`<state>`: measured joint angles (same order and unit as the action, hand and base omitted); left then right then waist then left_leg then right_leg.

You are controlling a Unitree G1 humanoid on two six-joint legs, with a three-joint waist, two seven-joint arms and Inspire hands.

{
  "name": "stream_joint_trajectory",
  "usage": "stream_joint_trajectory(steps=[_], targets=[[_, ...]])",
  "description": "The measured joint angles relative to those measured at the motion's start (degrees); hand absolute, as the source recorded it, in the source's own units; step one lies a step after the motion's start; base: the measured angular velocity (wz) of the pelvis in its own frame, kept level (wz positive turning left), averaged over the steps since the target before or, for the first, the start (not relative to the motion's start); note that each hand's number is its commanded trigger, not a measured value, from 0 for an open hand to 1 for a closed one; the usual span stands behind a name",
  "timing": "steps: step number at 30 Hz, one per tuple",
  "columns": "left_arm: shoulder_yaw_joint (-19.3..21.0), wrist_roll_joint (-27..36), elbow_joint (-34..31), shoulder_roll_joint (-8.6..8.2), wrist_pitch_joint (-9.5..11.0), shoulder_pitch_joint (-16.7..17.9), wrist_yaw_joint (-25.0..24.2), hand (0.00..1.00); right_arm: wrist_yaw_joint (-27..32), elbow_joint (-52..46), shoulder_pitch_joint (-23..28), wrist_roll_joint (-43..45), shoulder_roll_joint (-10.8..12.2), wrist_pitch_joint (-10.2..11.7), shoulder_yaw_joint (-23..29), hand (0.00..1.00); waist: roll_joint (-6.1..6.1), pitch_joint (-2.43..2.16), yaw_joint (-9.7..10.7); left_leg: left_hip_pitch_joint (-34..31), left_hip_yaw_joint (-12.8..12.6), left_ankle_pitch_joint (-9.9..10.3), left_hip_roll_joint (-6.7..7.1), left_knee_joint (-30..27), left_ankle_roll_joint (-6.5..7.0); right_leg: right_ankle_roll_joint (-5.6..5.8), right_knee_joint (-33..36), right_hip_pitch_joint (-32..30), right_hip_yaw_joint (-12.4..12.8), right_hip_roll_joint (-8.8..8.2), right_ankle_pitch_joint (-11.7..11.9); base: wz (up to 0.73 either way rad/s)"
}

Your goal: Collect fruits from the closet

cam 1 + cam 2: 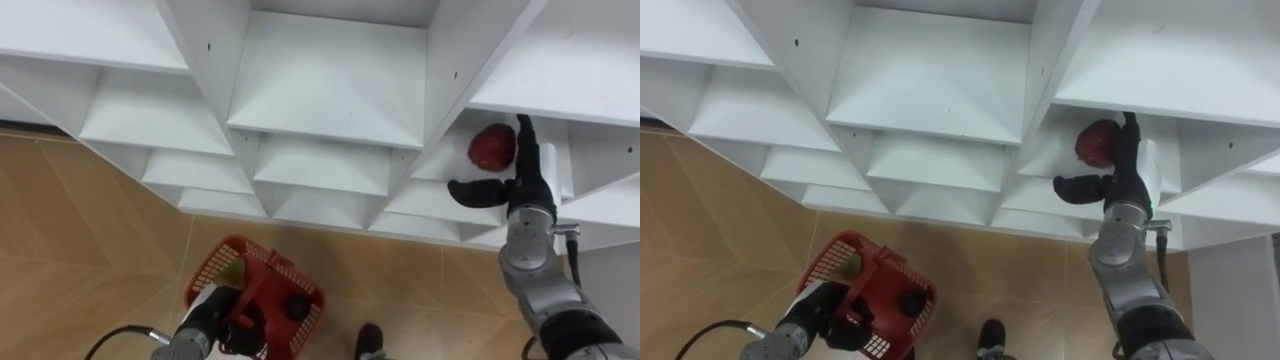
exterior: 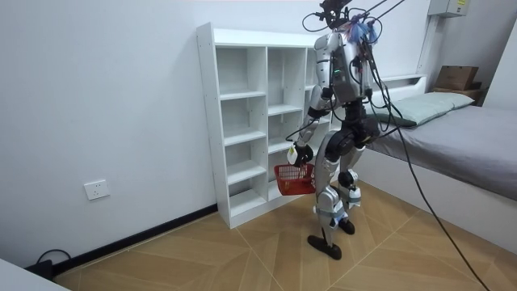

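Note:
A red apple [image 1: 492, 147] lies on a shelf of the white closet [image 1: 330, 90], in the right-hand column. My right hand [image 1: 527, 190] is open and reaches into that compartment. Its straight fingers stand just right of the apple and its thumb sticks out below the fruit. Low on the left, my left hand [image 1: 243, 322] is curled round the handle of a red plastic basket [image 1: 262, 290], which hangs above the floor. A yellow-green fruit [image 1: 235, 268] shows inside the basket. In the room view I stand upright close to the closet [image 2: 250, 121] with the basket [image 2: 295, 179] at knee height.
The closet's other compartments in view are bare. Wooden parquet floor [image 1: 90, 230] lies below the shelves. In the room view a bed [image 2: 460, 137] stands behind me at the room view's right, and a wall socket [image 2: 95, 190] sits at the left.

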<state>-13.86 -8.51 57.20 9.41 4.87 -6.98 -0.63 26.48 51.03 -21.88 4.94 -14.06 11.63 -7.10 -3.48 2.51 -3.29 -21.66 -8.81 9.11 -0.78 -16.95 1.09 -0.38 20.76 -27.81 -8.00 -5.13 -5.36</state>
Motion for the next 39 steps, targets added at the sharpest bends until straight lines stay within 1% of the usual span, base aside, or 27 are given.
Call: stream_joint_trajectory(steps=[8, 9, 10, 11, 15, 25, 39], targets=[[0.00, -0.01, 0.08, -0.04, 0.01, -0.20, -0.02, 1.00, 0.29, -0.04, -0.88, 0.12, 0.00, 0.07, 0.52, 0.00, 0.00, 0.00, -0.16, -0.63, 0.11, 0.00, -0.02, -0.47, 0.01, 0.00, 0.04, -0.38, -0.02, 0.00, 0.00, 0.01], [0.00, -0.01, 0.08, -0.04, 0.01, -0.20, -0.01, 1.00, 0.31, -0.04, -1.01, 0.12, 0.00, 0.07, 0.52, 0.60, 0.00, 0.00, -0.16, -0.64, 0.11, 0.00, -0.04, -0.47, 0.01, 0.00, 0.04, -0.39, -0.03, 0.02, 0.00, 0.00], [0.00, -0.01, 0.07, -0.04, 0.01, -0.20, 0.00, 1.00, 0.40, -0.03, -1.15, 0.11, 0.00, 0.07, 0.52, 0.98, 0.00, 0.00, -0.13, -0.66, 0.11, 0.00, -0.05, -0.47, 0.01, 0.00, 0.04, -0.40, -0.03, 0.03, 0.00, 0.00], [0.00, -0.01, 0.07, -0.05, 0.01, -0.22, 0.00, 1.00, 0.47, -0.03, -1.17, 0.10, 0.00, 0.07, 0.52, 1.00, 0.00, 0.00, -0.12, -0.66, 0.11, 0.00, -0.06, -0.47, 0.01, 0.00, 0.04, -0.40, -0.04, 0.04, 0.00, 0.00], [-0.01, -0.01, 0.06, -0.14, 0.01, -0.27, 0.00, 1.00, 0.88, -0.03, -1.17, -0.09, 0.00, 0.06, 0.49, 1.00, 0.01, 0.00, -0.15, -0.67, 0.11, 0.00, -0.06, -0.45, 0.01, 0.00, 0.02, -0.40, -0.07, 0.04, 0.01, 0.00], [-0.05, 0.03, 0.06, -0.97, 0.02, -0.50, 0.00, 1.00, 1.00, 0.05, -1.28, -0.13, 0.00, 0.06, 0.46, 1.00, 0.01, 0.00, -0.40, -0.68, 0.11, 0.00, -0.08, -0.42, 0.01, -0.02, -0.01, -0.44, -0.30, 0.09, 0.02, 0.00], [-0.65, 0.03, 0.02, -1.04, 0.02, -0.53, -0.01, 1.00, 0.96, 0.40, -1.25, -0.13, 0.00, 0.02, 0.44, 1.00, 0.05, -0.02, -0.67, -0.68, 0.11, 0.00, -0.10, -0.42, 0.01, -0.04, -0.01, -0.43, -0.29, 0.11, 0.04, 0.00]])
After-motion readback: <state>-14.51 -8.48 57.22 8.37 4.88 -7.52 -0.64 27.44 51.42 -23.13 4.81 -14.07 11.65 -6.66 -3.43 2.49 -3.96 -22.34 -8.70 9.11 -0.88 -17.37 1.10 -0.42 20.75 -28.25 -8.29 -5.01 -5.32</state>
